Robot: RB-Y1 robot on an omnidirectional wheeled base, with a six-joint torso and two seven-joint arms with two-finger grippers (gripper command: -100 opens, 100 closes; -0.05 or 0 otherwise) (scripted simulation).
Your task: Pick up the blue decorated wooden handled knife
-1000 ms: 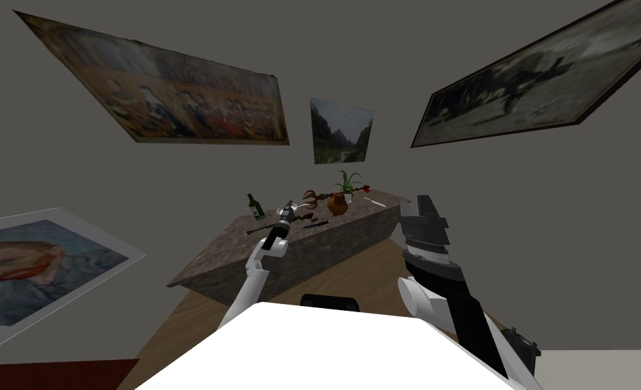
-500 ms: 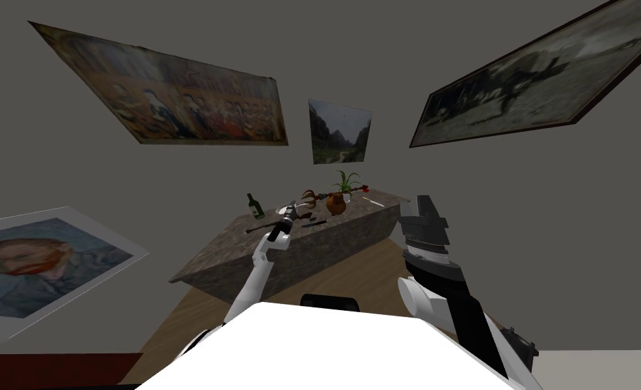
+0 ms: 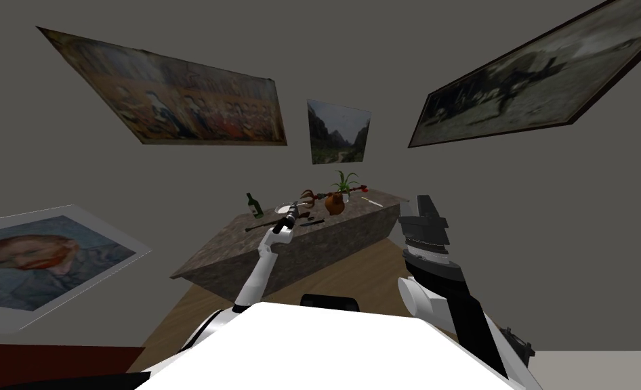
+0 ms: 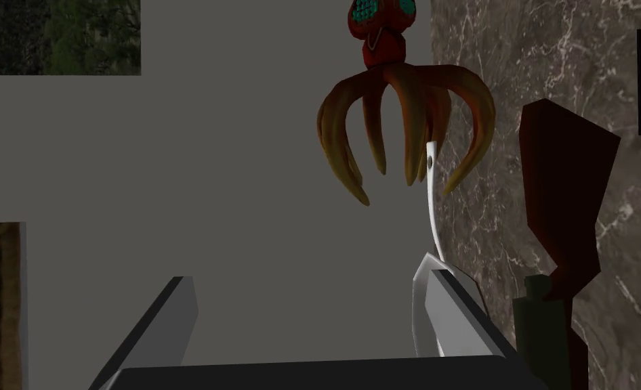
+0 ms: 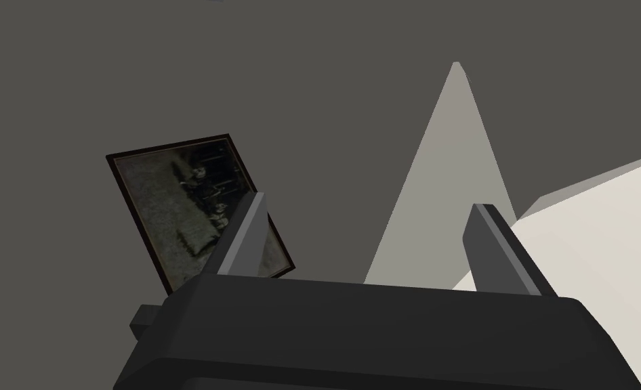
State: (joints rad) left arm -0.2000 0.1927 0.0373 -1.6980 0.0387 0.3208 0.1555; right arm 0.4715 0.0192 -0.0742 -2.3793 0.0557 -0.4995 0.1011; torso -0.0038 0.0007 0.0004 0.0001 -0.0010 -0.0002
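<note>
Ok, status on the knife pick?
Left gripper open over the counter, empty. Right gripper open, raised. Dark knife flat on counter, not gripped. Clawed ornament and white utensil close ahead.

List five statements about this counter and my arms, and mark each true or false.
1. The left pincer is open. True.
2. The right pincer grips a bottle. False: it is open and holds nothing.
3. A green bottle stands on the counter. True.
4. The potted plant sits on the floor. False: it stands on the counter.
5. The left pincer is shut on the claw-shaped object. False: the claw lies beyond its open fingers.
</note>
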